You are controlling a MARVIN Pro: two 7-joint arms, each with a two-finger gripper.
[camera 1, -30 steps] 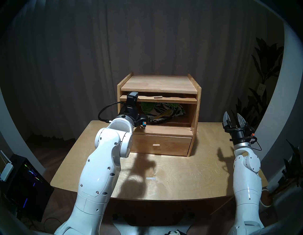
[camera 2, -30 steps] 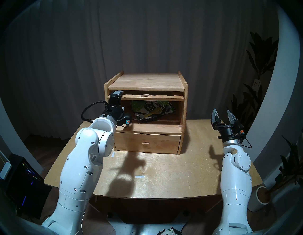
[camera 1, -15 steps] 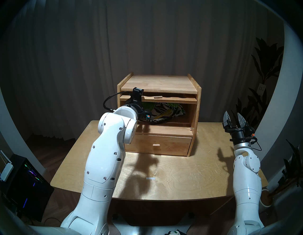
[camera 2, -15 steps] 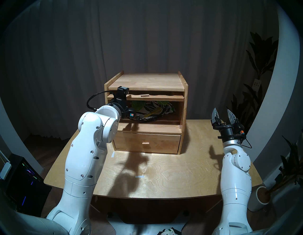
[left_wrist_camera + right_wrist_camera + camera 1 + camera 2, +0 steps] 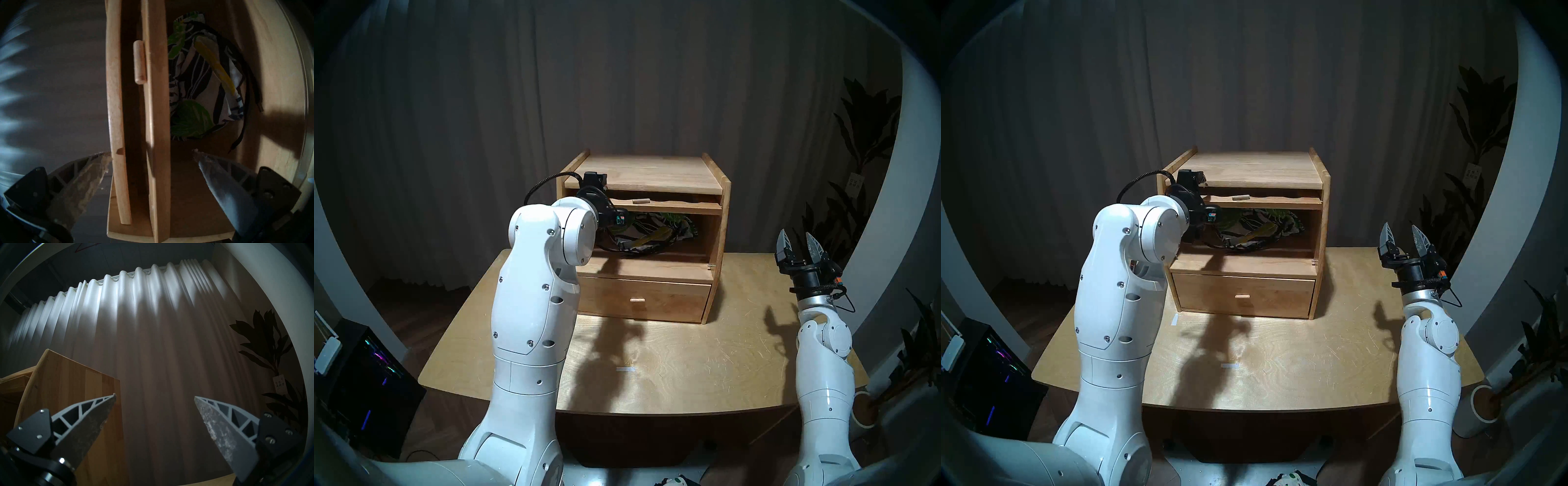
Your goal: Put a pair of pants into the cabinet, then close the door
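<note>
Rising since a second ago, the left arm (image 5: 538, 281) is now lifting its wrist from the level of the cabinet's open compartment up to the raised door's front edge, while the right arm is keeping the same pose. Seen from the head camera, the cabinet (image 5: 716, 237) is standing on the table (image 5: 687, 366) at about 12 o'clock from the robot. Its door (image 5: 667, 206) is lying flat and level under the top board, with its small peg handle (image 5: 641, 201) facing up. Inside the upper compartment the pair of pants (image 5: 656, 230) is lying crumpled on the floor, its black drawstring trailing toward the front; no jaws are touching it. From the left wrist camera, the left gripper (image 5: 152, 153) is showing its jaws spread wide and empty, one finger beyond the top board's edge and the other in front of the open compartment, with the door's edge (image 5: 158, 118) between them but not touched. At about 2 o'clock, the right gripper (image 5: 798, 246) is hanging above the table's right side, pointing upward, jaws spread wide and holding nothing. Below the compartment, the drawer (image 5: 670, 298) is sitting shut.
</note>
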